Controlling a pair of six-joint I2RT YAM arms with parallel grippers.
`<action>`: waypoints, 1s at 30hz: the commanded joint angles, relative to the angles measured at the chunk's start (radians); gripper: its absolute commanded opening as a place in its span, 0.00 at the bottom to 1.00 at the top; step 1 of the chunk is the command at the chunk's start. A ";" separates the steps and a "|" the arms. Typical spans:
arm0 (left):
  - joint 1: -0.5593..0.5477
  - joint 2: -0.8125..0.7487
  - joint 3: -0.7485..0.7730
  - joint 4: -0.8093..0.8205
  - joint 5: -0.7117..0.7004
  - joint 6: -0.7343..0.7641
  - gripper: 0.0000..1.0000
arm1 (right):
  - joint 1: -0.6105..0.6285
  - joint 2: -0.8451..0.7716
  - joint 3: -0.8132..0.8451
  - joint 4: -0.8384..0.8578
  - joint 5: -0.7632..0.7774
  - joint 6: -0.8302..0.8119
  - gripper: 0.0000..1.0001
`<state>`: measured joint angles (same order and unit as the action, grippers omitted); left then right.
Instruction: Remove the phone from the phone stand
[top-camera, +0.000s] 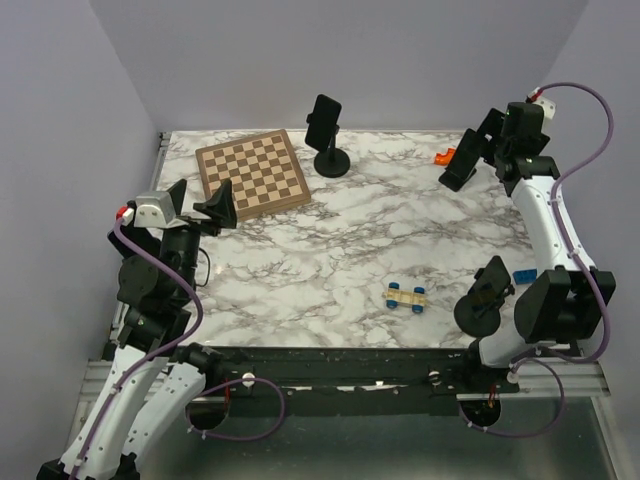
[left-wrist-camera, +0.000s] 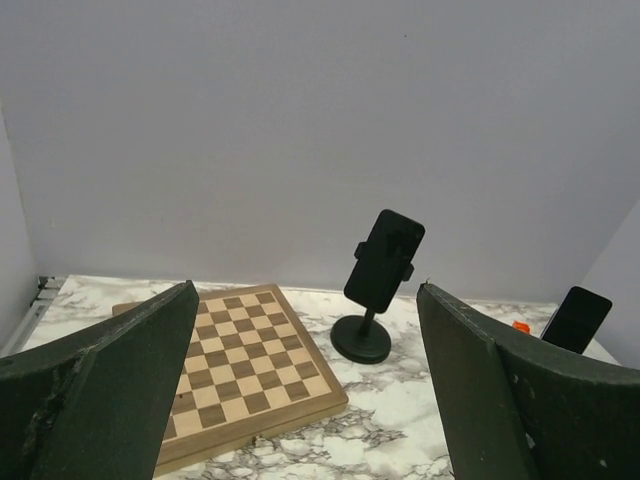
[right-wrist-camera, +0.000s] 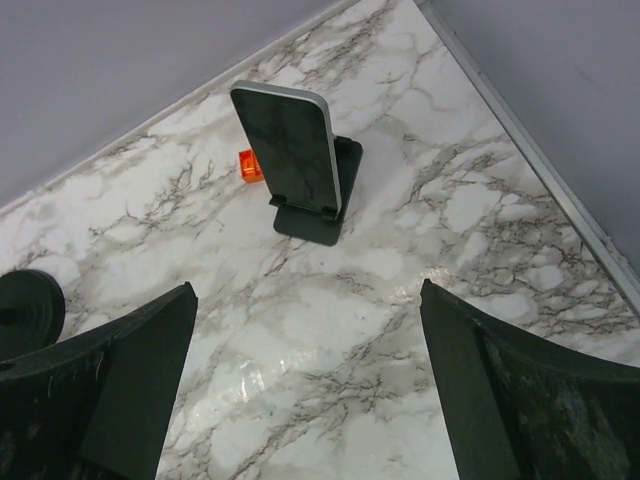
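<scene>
Left gripper (left-wrist-camera: 305, 295) and right gripper (right-wrist-camera: 307, 290): jaws spread wide, nothing held.
Ahead of the left jaws, a dark phone (left-wrist-camera: 385, 260) sits clamped and tilted in a round-base phone stand (left-wrist-camera: 361, 340), with a chessboard (left-wrist-camera: 240, 350) beside it. Below the right jaws, a second phone (right-wrist-camera: 290, 145) leans on a wedge stand (right-wrist-camera: 320, 215) on the marble bench (right-wrist-camera: 350, 330), with an orange block (right-wrist-camera: 249, 166) just beside it.
</scene>
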<state>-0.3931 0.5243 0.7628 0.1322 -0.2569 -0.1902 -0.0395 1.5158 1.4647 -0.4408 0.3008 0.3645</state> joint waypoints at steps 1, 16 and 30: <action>-0.004 0.016 0.033 0.004 0.041 -0.015 0.98 | 0.001 0.084 0.106 -0.015 -0.001 -0.007 1.00; -0.006 0.034 0.064 -0.040 0.095 -0.082 0.98 | 0.001 -0.047 0.049 -0.608 0.031 0.184 1.00; -0.021 0.060 0.074 -0.061 0.110 -0.112 0.98 | 0.002 -0.380 -0.133 -0.845 0.015 0.299 1.00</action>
<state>-0.4084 0.5838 0.8112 0.0830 -0.1631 -0.2897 -0.0383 1.1717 1.3804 -1.1893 0.3450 0.6216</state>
